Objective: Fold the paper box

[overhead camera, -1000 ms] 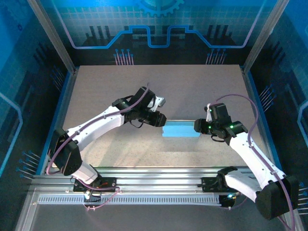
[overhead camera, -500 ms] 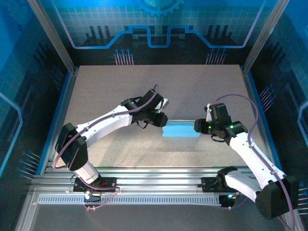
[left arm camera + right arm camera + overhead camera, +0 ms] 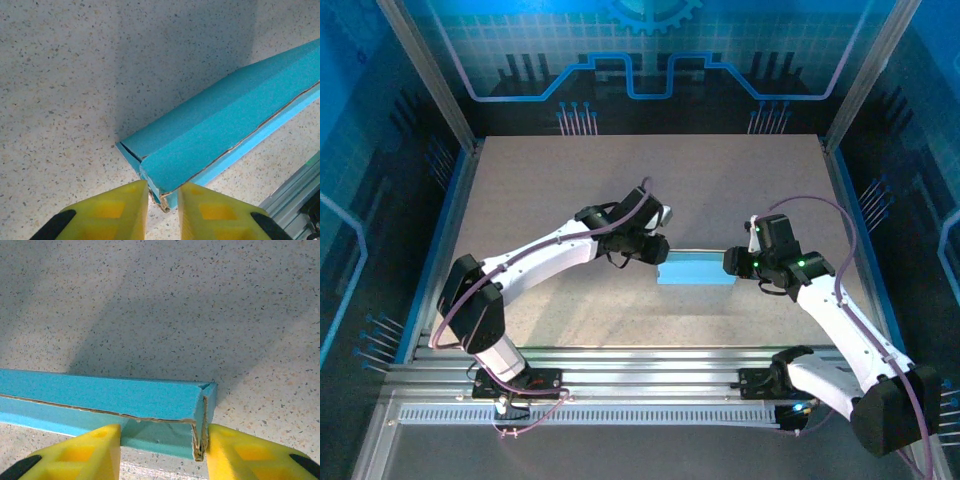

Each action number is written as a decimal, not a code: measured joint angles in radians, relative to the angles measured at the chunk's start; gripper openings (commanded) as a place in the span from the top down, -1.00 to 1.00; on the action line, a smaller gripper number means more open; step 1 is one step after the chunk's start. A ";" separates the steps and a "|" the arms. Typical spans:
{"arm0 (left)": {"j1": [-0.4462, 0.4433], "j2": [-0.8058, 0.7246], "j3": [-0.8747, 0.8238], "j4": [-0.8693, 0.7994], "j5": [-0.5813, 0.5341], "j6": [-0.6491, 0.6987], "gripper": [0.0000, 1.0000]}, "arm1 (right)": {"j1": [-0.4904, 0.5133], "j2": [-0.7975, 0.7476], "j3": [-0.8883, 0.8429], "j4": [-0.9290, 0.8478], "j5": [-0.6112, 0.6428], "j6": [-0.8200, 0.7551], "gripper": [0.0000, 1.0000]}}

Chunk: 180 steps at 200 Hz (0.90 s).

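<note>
At the left end of the paper box point(image 3: 696, 270), the left gripper point(image 3: 162, 192) stands with its jaws nearly together on the box's corner, seemingly pinching it. The box lies mid-table point(image 3: 620, 180) between the two arms. It is already shaped into a long flat form, though its long edge gapes slightly and the ends look not fully tucked. Any contents are hidden. The right gripper point(image 3: 162, 440) is about half open across the far end, one finger touching it.
</note>
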 measured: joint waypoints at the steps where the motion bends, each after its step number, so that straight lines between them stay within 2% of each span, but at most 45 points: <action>1: 0.000 0.000 0.000 0.000 0.000 0.000 0.55 | 0.000 0.000 0.000 0.000 0.000 0.000 0.08; 31: -0.009 0.010 0.000 0.000 -0.020 0.000 0.57 | 0.000 0.000 0.000 0.000 0.000 0.000 0.08; 122: -0.015 0.015 0.005 0.000 -0.074 -0.009 0.89 | 0.000 0.006 0.000 0.014 0.000 0.000 0.10; 180: -0.015 0.015 0.006 0.000 -0.073 -0.056 0.99 | 0.000 0.008 0.000 0.015 0.000 0.000 0.11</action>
